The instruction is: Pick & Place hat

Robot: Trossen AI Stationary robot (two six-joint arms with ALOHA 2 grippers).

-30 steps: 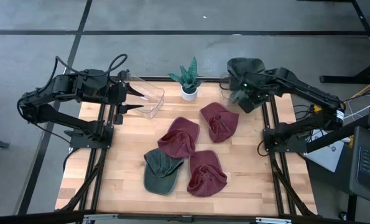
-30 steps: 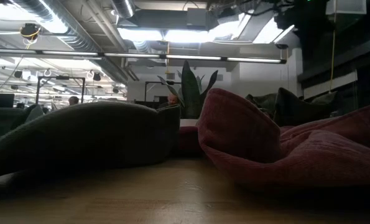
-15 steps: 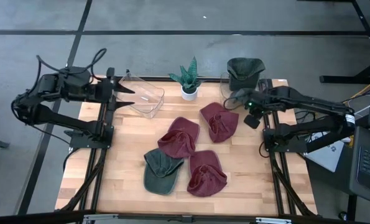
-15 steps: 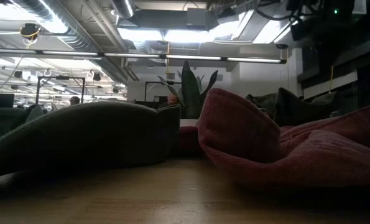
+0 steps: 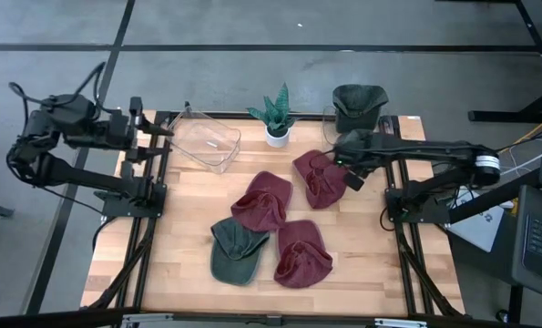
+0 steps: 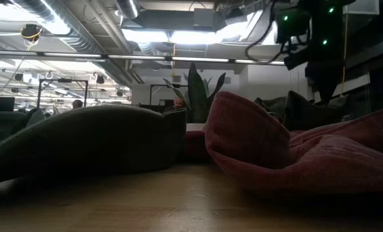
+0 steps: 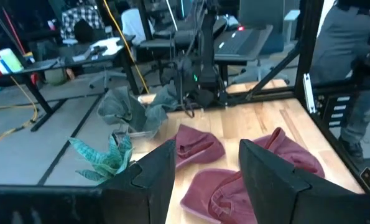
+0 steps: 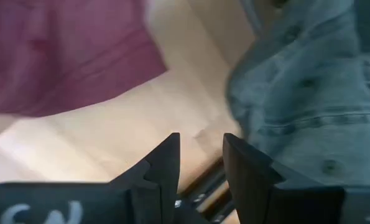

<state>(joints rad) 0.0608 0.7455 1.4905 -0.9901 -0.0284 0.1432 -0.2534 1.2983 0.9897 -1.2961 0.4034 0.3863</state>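
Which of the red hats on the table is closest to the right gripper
The red hat nearest the potted plant, at the table's right rear. The right gripper hangs at its edge; the other two red hats lie farther forward.

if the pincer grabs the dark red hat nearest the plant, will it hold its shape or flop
Probably flop: the dark red hat already lies crumpled and creased on the table. It looks like soft cloth, so likely light and apt to drag and bunch rather than slide if pushed.
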